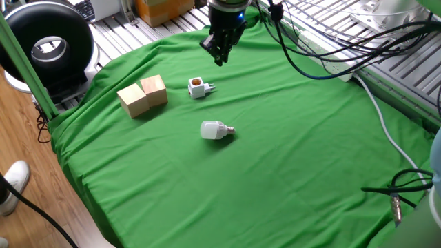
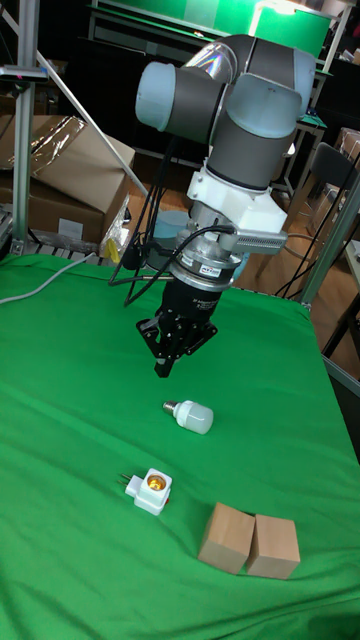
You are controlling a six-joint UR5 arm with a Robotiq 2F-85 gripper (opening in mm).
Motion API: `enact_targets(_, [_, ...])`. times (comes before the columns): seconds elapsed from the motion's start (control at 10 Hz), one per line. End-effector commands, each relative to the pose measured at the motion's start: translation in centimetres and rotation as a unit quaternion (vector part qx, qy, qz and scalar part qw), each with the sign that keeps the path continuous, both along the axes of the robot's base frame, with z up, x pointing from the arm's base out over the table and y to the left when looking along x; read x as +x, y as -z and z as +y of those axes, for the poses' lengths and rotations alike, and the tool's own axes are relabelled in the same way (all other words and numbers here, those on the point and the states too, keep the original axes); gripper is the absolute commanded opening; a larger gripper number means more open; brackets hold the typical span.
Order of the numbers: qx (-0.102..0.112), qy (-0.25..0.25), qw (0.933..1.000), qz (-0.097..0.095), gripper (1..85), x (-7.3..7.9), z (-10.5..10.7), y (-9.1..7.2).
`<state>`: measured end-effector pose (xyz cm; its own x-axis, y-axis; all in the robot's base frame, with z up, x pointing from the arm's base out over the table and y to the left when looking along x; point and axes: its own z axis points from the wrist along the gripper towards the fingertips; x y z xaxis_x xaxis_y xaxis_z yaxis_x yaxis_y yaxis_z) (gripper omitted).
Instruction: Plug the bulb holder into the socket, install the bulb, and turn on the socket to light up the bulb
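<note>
While the green cloth covers the whole worktop (image 1: 289, 172) in soft wrinkles, its near and right edges run out of the fixed view, and the socket cannot be made out with any certainty in either view; only a white cable (image 1: 386, 131) trails across the cloth at the right and slips out of sight; the grey, rounded arm (image 2: 235, 100) is cut off at the top of the fixed view, which shows little more than its black tool (image 1: 222, 49) hanging above the far part of the cloth, holding nothing, fingers drawn close together, though whether the tips meet is hard to tell; two plain wooden blocks (image 1: 142, 95), square-cornered and pale, sit touching side by side at the left; the bulb (image 1: 215, 130) lies on its side near the middle, frosted white dome at one end and silver screw base at the other; the bulb holder (image 1: 198, 87), a small white cube with an orange-brown round opening and short metal prongs, rests between the blocks and the tool, apart from the bulb.
</note>
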<state>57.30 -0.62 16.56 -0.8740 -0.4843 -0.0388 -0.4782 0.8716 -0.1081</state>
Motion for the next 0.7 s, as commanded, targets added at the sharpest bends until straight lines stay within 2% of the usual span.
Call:
enact_targets(0.0, [-0.011,-0.019,0.9996,-0.016,1.0,1.0,-0.2,0.0])
enact_targets(0.1, [-0.005,-0.043,0.9990,-0.007,1.0,0.6,0.2,0.1])
enact_targets(0.2, [0.010,-0.047,0.9988,-0.006,1.0,0.5,1.0,0.2])
enact_targets(0.3, [0.016,-0.043,0.9989,-0.006,1.0,0.5,1.3,0.3])
enact_targets(0.6, [0.020,-0.045,0.9987,-0.010,1.0,0.9,1.7,0.8])
